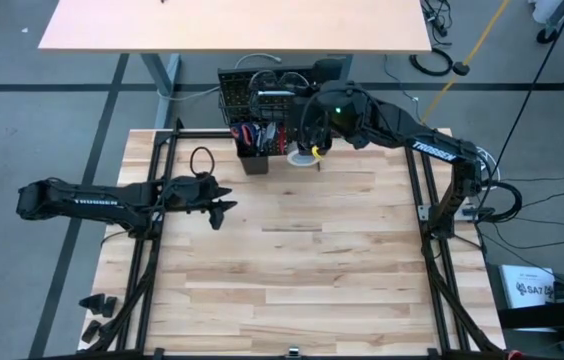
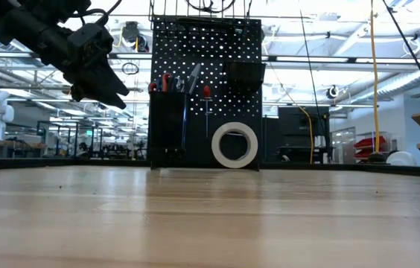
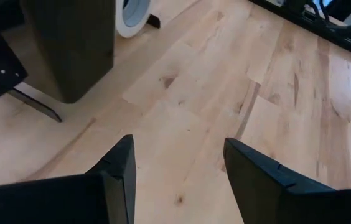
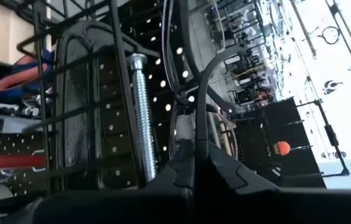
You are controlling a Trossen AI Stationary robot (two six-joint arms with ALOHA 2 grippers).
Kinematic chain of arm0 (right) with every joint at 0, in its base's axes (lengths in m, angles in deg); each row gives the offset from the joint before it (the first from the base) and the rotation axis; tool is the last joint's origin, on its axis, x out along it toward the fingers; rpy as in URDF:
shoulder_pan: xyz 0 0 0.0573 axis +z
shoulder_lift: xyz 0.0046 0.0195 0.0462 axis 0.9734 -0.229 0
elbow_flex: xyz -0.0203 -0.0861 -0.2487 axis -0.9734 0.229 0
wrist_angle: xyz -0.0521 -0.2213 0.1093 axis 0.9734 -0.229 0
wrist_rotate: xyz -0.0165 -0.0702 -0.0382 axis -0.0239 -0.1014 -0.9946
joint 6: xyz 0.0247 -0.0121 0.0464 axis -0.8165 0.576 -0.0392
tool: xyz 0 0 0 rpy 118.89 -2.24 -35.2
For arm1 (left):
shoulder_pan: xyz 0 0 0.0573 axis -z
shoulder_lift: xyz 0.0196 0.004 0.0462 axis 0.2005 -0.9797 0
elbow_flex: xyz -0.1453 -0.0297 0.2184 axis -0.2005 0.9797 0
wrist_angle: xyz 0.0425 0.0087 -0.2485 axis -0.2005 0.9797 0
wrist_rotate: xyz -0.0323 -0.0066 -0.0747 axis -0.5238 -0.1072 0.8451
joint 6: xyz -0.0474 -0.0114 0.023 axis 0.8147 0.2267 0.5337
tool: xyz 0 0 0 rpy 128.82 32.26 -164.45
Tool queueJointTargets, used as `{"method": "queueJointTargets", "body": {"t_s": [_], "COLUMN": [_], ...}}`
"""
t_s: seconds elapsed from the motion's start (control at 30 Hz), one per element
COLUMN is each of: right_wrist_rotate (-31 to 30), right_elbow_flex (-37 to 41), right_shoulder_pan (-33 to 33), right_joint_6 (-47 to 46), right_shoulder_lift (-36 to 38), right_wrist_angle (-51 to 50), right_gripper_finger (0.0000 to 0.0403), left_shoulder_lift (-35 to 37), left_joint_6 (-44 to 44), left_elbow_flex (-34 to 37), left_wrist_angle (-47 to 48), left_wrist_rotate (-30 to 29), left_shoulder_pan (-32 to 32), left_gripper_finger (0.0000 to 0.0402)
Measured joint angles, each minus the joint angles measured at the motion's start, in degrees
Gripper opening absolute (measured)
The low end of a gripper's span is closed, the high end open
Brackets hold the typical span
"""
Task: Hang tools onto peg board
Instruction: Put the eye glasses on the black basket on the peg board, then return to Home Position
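The peg board (image 1: 262, 95) (image 2: 205, 82) stands upright at the table's far edge. A black bin (image 2: 167, 126) at its foot holds red-handled tools (image 2: 164, 80). A white tape roll (image 2: 234, 144) (image 1: 300, 157) stands on edge against the board. My right gripper (image 4: 195, 155) is high at the board's top (image 1: 314, 118), shut on a thin black curved piece. Beside it a black C-clamp (image 4: 70, 93) with a silver screw (image 4: 140, 112) sits by a wire rack. My left gripper (image 1: 224, 207) (image 3: 178, 165) hovers open over the table's left part. My right gripper pinches the lower end of a thin black curved piece (image 4: 199, 118) between its shut fingertips. The piece rises from the tips and bends away toward the board. Which tool it belongs to, I cannot tell.
Black frame rails (image 1: 427, 200) run along the table's left and right sides. Bare wood (image 1: 292, 260) spreads across the middle and near part of the table. A second table (image 1: 232, 25) stands beyond the peg board.
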Motion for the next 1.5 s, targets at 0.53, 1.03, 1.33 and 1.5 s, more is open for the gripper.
{"method": "queueJointTargets", "body": {"t_s": [0.53,1.03,1.33,1.5], "right_wrist_rotate": [-0.3,8.2,13.4,20.2], "right_elbow_flex": [-0.1,0.0,0.0,0.0], "right_shoulder_pan": [0.5,0.3,0.0,0.1], "right_joint_6": [-1.7,-6.1,-16.2,-22.1], "right_shoulder_lift": [0.1,5.5,9.1,10.0], "right_wrist_angle": [-1.5,-2.4,-9.7,-14.1], "right_gripper_finger": [0.0071,0.0150,0.0151,0.0151], "left_shoulder_lift": [0.0,0.0,0.0,0.0], "left_joint_6": [0.0,0.0,0.1,0.0], "left_elbow_flex": [0.0,0.0,0.0,0.0], "left_wrist_angle": [0.0,0.1,0.1,-0.1], "left_wrist_rotate": [-1.0,-1.0,-1.1,-1.2], "left_shoulder_pan": [0.0,0.0,0.0,0.0], "left_gripper_finger": [0.0178,0.0178,0.0178,0.0178]}}
